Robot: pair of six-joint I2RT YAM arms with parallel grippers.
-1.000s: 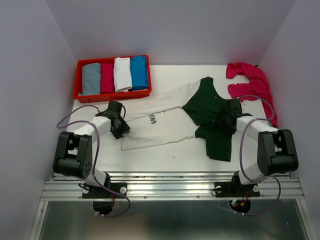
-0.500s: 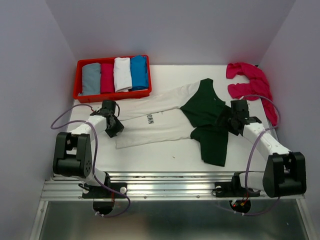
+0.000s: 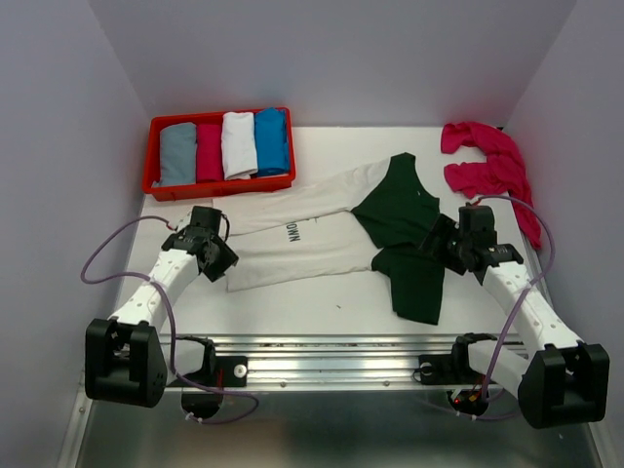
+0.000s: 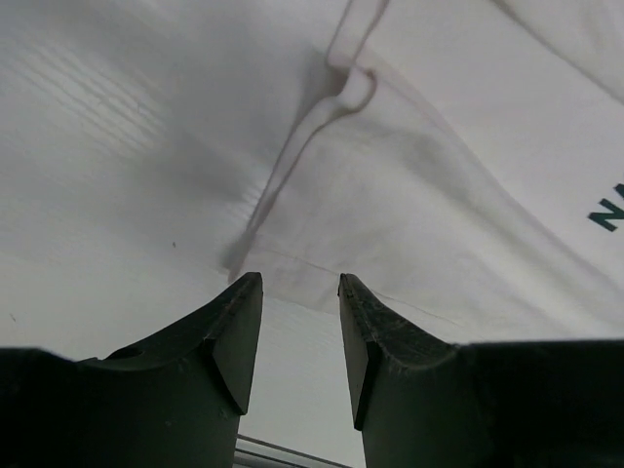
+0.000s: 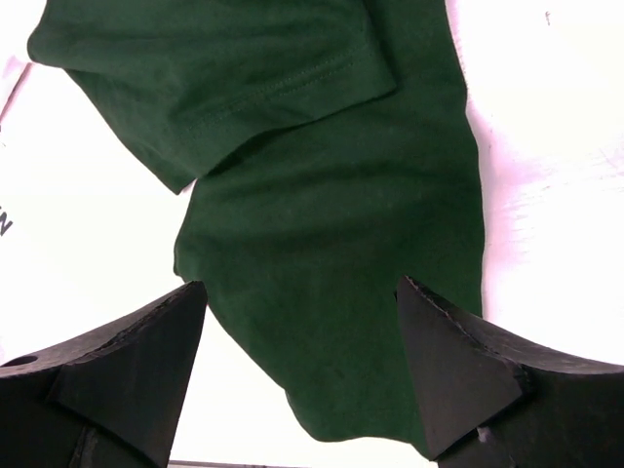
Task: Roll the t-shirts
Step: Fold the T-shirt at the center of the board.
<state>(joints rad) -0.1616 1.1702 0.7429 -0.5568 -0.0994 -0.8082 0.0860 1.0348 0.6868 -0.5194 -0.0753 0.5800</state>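
A cream-white t-shirt [image 3: 302,234] with dark green sleeves [image 3: 398,207] lies spread flat across the middle of the table, its small dark print facing up. My left gripper [image 3: 222,259] is at the shirt's left hem corner [image 4: 292,263]. It is open [image 4: 300,292], with the shirt's edge showing between the fingers. My right gripper [image 3: 437,244] hovers over the lower green sleeve [image 5: 341,283]. It stands wide open [image 5: 302,292] and holds nothing. Magenta-pink t-shirts [image 3: 485,161] lie crumpled at the back right.
A red tray [image 3: 219,187] at the back left holds several rolled cloths [image 3: 224,144] in grey, magenta, white and blue. Purple walls close in the left, right and back. A metal rail [image 3: 331,361] runs along the near edge.
Both arms have stretched out and risen. The left gripper has slid left to the hem corner and the right gripper is still over the green part. The lower sleeve lies straighter.
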